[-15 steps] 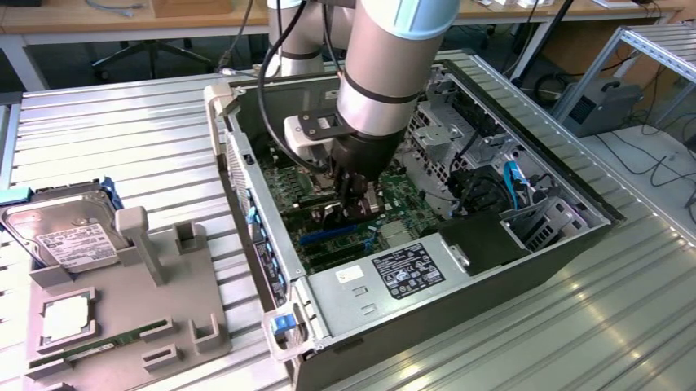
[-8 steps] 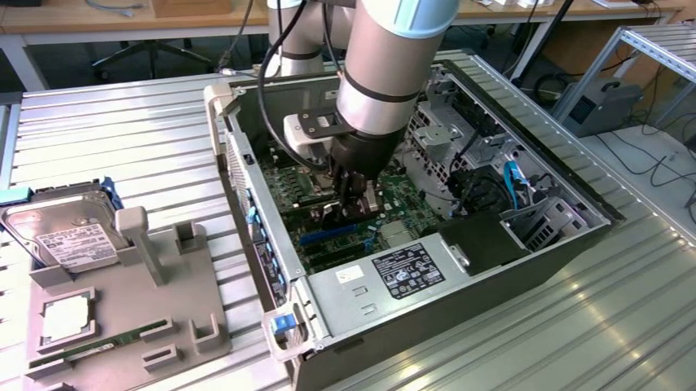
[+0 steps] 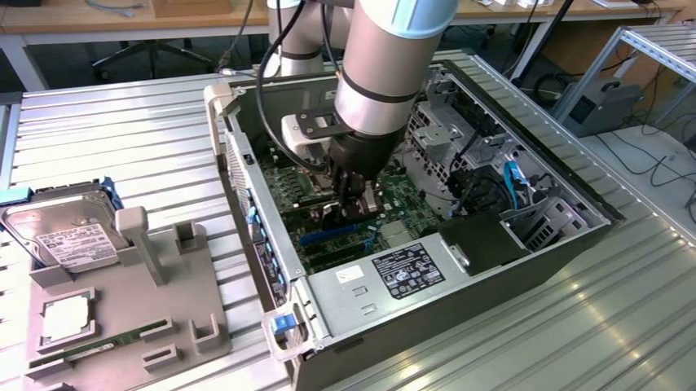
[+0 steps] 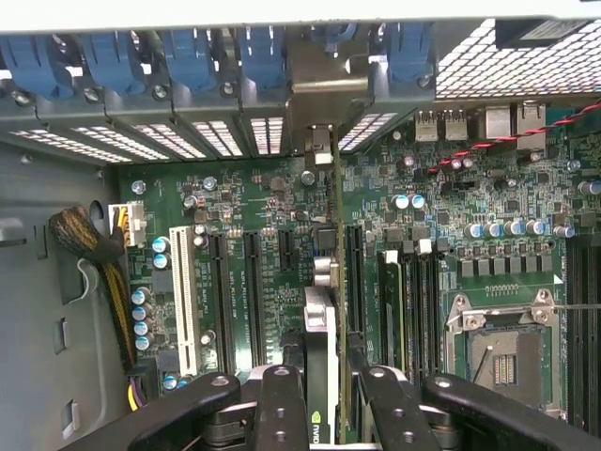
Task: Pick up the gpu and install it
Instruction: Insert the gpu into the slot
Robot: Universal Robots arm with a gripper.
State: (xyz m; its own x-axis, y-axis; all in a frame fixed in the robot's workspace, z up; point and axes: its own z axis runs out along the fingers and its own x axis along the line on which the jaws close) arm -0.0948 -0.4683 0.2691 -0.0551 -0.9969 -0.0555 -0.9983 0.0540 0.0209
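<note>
Gpu (image 4: 321, 338) upright on edge over board (image 4: 470, 188), among board's long black slots, clamped between 2 fingers (image 4: 282, 404) of gripper (image 4: 333, 413). Fingers closed on both flat faces of card, near its upper edge. One end of card pointing toward board's rear edge, where vented covers (image 4: 160, 141) and blue latches (image 4: 113, 61) line up. Lower edge close to board or touching it; impossible to tell whether seated in a slot.

From exterior view: gripper (image 3: 350, 210) deep inside case (image 3: 457, 285), straight above board.

Judged by look: light, thin and stiff, yet fragile, with bare components and a contact edge best left untouched. Smooth faces probably slippery under a pinch, and prone to twisting if held off-centre. Best hold: across the 2 faces near upper edge, roughly mid-length, as now, or by metal bracket. Never by edge facing board.
</note>
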